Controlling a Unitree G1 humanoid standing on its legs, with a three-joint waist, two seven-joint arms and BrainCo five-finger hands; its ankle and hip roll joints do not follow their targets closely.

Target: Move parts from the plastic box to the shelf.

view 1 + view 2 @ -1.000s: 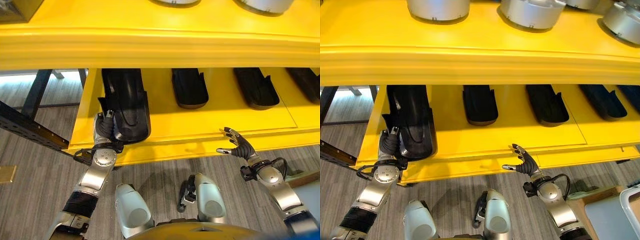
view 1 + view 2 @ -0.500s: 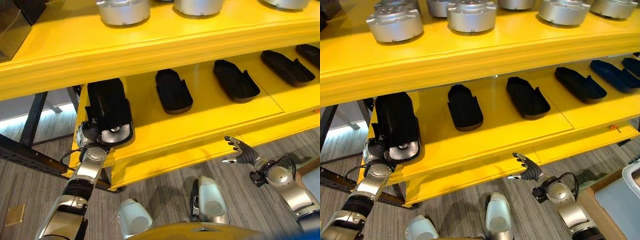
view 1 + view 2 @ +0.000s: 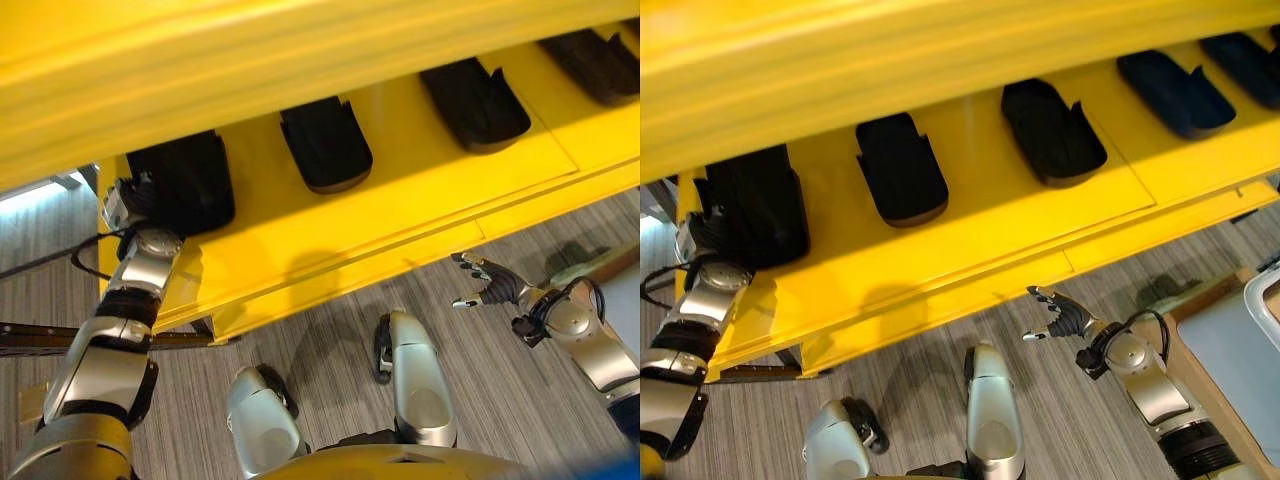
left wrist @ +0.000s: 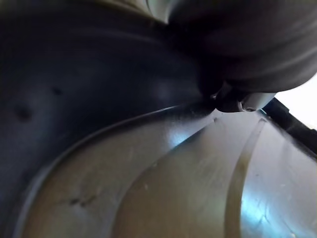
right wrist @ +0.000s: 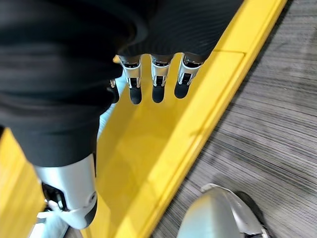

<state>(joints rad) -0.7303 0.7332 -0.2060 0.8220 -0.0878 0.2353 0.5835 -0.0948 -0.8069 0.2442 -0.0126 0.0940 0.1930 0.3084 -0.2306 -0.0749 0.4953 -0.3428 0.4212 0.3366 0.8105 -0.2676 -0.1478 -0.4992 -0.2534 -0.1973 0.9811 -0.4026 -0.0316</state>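
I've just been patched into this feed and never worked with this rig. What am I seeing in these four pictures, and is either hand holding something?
A two-armed humanoid robot stands at a yellow shelf. Two pictures come from its head, looking down; the other two from cameras on its wrists. On the shelf lie black moulded plastic parts in a row. The left hand is at the leftmost black part at the shelf's end; its fingers are closed on the part, holding it. The left wrist view shows that dark part from very close. The right hand hangs open over the floor before the shelf, holding nothing.

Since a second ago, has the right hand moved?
Yes. The right hand has pulled back from the shelf's front edge, now over the floor.
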